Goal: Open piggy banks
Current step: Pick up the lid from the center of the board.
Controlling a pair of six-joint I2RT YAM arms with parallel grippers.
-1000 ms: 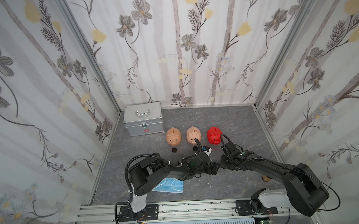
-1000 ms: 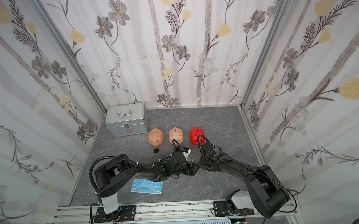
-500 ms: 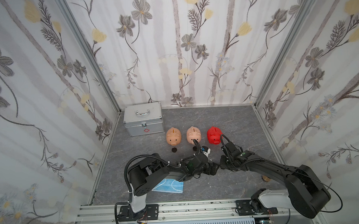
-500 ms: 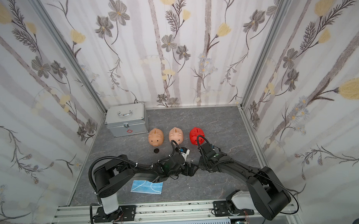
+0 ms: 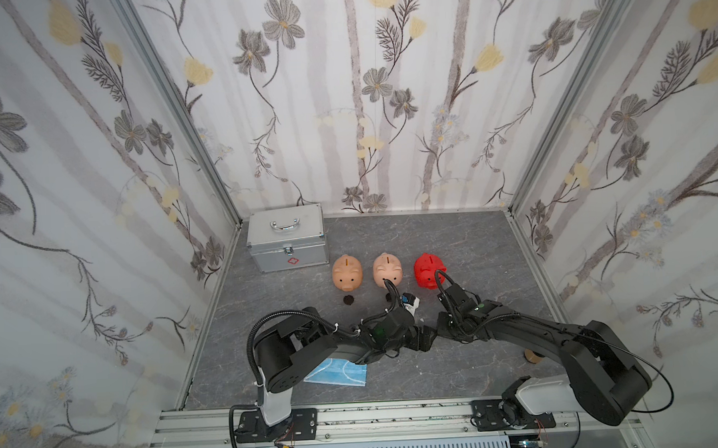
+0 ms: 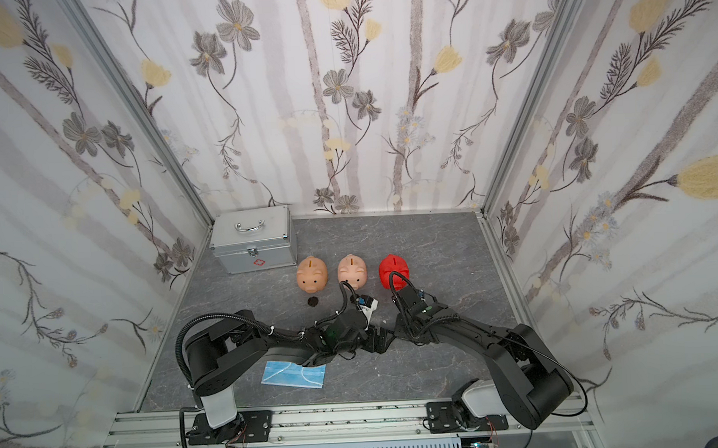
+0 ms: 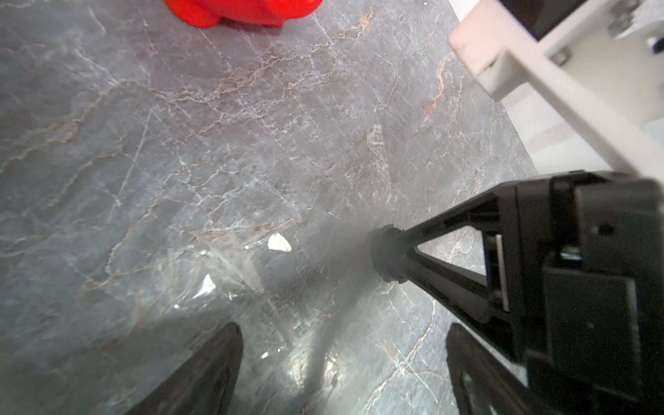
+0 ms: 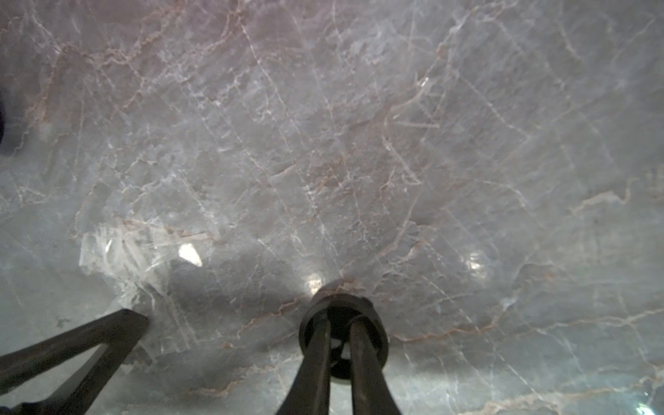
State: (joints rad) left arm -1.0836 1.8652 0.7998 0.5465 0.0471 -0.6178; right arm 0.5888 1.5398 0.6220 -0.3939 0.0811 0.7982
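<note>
Three piggy banks stand in a row at mid-table in both top views: a peach one (image 5: 347,273), a second peach one (image 5: 387,270) and a red one (image 5: 430,270). The red one also shows in the left wrist view (image 7: 244,10). Both arms reach low in front of the row, with their grippers close together. My right gripper (image 8: 339,323) is shut on a black round plug (image 8: 377,330), which it holds just above the table surface. My left gripper (image 7: 341,370) is open beside it with bare table between its fingers (image 7: 201,373). The plug (image 7: 386,253) appears there too.
Another black plug (image 5: 348,301) lies loose in front of the left peach pig. A silver metal case (image 5: 287,240) stands at the back left. A blue face mask (image 5: 339,373) lies under the left arm. A small brown object (image 5: 531,355) sits by the right arm.
Hardly anything: both arms stay low with their grippers close together, and the three piggy banks have not moved.
</note>
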